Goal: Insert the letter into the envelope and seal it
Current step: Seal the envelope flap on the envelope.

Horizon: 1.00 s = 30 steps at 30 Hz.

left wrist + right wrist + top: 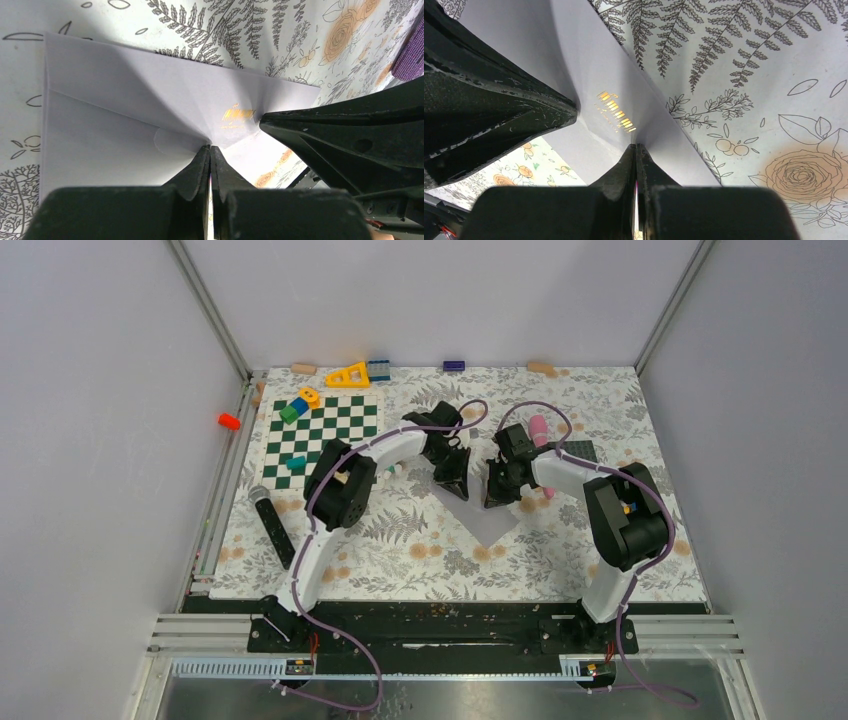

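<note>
The pale grey-lavender envelope (482,520) lies on the floral tablecloth at the middle of the table. It also shows in the left wrist view (115,110) and the right wrist view (549,55), with small gold print on its flap (237,114). My left gripper (452,483) (210,148) is shut, its tips pinching the raised flap edge. My right gripper (497,492) (636,146) is shut on the same flap, close beside the left one. The paper creases towards both tips. No separate letter shows.
A green-and-white chessboard (320,435) with coloured blocks lies at the back left. A black microphone (272,525) lies at the left. A pink object (538,427) and a dark studded plate (582,451) sit behind the right gripper. Small blocks line the back edge.
</note>
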Motion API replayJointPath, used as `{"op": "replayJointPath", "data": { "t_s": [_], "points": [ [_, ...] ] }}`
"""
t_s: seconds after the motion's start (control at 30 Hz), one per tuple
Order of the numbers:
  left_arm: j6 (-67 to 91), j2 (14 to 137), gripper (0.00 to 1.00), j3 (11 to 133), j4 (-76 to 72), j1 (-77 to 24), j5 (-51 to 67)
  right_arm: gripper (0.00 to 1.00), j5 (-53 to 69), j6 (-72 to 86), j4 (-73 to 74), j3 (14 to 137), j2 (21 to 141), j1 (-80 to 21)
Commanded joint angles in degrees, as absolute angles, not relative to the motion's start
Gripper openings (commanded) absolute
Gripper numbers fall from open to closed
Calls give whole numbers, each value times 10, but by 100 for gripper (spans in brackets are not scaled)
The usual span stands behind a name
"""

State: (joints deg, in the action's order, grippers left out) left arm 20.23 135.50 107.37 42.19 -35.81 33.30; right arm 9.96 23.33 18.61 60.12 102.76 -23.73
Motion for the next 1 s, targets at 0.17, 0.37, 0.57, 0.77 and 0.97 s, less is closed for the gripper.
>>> {"op": "replayJointPath", "data": {
  "t_s": [0.17,0.37,0.57,0.77,0.97],
  "points": [
    [193,1386,0,1094,429,-376,299,0,93,227,219,620,1056,-265],
    [191,1385,0,1093,431,-380,298,0,96,232,219,641,1070,-279],
    [189,1384,0,1092,431,-380,295,0,86,223,218,659,1066,-289],
    [183,1365,0,1091,423,-371,300,0,114,153,217,638,987,-289],
    [171,1288,23,1080,366,-345,358,0,162,-2,198,597,822,-289]
  ]
}}
